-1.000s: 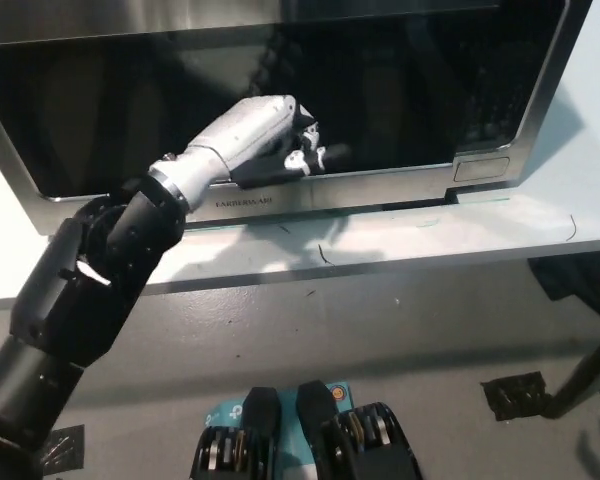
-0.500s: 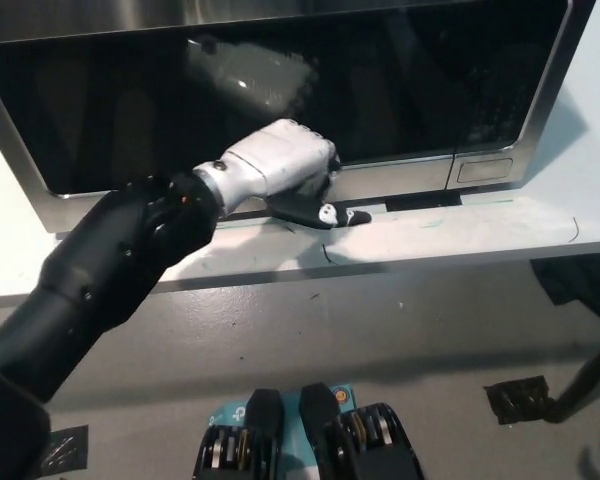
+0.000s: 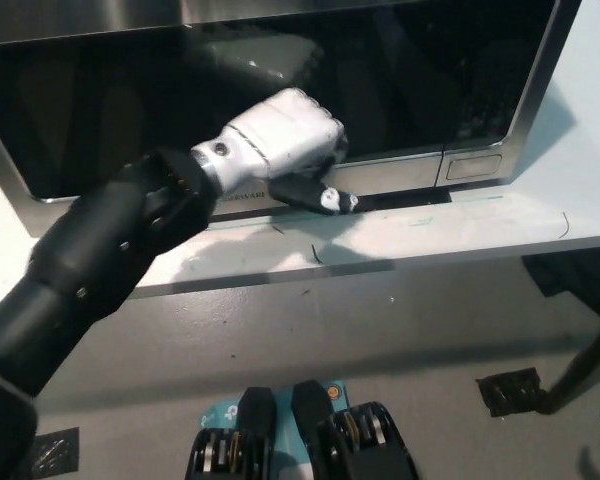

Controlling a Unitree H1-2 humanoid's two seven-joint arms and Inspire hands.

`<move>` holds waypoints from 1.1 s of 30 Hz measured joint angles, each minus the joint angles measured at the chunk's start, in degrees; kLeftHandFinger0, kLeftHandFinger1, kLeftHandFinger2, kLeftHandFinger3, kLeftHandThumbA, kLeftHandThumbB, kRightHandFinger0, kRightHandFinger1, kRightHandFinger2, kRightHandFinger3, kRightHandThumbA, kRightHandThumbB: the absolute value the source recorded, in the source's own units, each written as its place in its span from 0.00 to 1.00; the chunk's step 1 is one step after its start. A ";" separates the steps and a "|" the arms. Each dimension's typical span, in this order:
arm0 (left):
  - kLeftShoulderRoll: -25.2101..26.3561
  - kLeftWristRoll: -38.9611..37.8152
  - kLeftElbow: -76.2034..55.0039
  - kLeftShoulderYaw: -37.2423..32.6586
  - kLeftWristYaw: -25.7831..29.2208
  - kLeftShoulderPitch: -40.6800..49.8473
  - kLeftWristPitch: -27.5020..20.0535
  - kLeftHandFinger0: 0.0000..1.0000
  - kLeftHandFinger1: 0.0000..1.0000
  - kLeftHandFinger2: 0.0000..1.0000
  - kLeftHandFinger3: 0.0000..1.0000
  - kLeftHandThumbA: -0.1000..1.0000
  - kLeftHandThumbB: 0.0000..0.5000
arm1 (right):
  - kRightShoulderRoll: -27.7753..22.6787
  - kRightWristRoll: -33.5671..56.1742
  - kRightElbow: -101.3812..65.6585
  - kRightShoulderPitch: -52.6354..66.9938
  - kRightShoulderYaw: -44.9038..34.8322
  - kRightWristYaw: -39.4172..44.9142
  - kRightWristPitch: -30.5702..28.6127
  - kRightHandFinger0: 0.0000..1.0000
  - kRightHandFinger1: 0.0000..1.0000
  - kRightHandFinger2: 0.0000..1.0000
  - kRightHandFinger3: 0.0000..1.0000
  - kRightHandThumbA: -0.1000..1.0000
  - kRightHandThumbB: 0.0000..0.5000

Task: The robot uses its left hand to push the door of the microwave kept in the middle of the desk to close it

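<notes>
1. The white left hand is up against the front of the microwave, the back of the hand facing the camera.
2. Its fingers are curled toward the door and mostly hidden behind the hand, so I cannot tell whether they are spread or pressed together; they grip nothing visible.
3. One dark finger (white at its tip) sticks out below the hand, toward the picture's right, lying along the microwave's lower front edge.
4. The microwave door, dark and glossy, stands directly behind the fingers and looks flush with the steel front.
5. Right of the fingers, on the lower steel strip, is the door-release button.
6. Below the fingers runs the pale desk, which carries the microwave; its front edge has small dark marks.
7. Under that edge is grey floor.
8. Only a fingertip of the right hand is in view, at the picture's right edge.
</notes>
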 measured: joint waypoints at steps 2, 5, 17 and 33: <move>0.71 0.78 -5.37 3.61 -0.01 2.58 1.82 0.00 0.00 0.00 0.00 0.99 0.09 | -0.02 -0.02 0.01 0.06 0.09 -0.01 0.00 1.00 0.95 0.94 0.94 0.55 0.36; 1.29 0.87 -12.76 8.54 -0.05 6.61 3.79 0.00 0.00 0.00 0.00 0.94 0.04 | -0.01 -0.12 0.01 0.04 0.48 -0.03 0.00 0.96 0.92 0.91 0.92 0.52 0.34; 1.34 -3.05 -33.64 22.00 -0.50 31.13 5.65 0.00 0.00 0.00 0.04 0.75 0.00 | -0.27 -0.67 -0.97 -0.05 1.43 -0.35 0.02 1.00 0.94 0.94 0.94 0.49 0.28; -4.47 -9.26 -13.62 28.53 8.74 47.47 0.70 0.00 0.00 0.00 0.00 0.73 0.00 | -0.90 -0.62 -0.54 -1.44 1.44 -0.47 0.02 1.00 1.00 1.00 0.98 0.58 0.35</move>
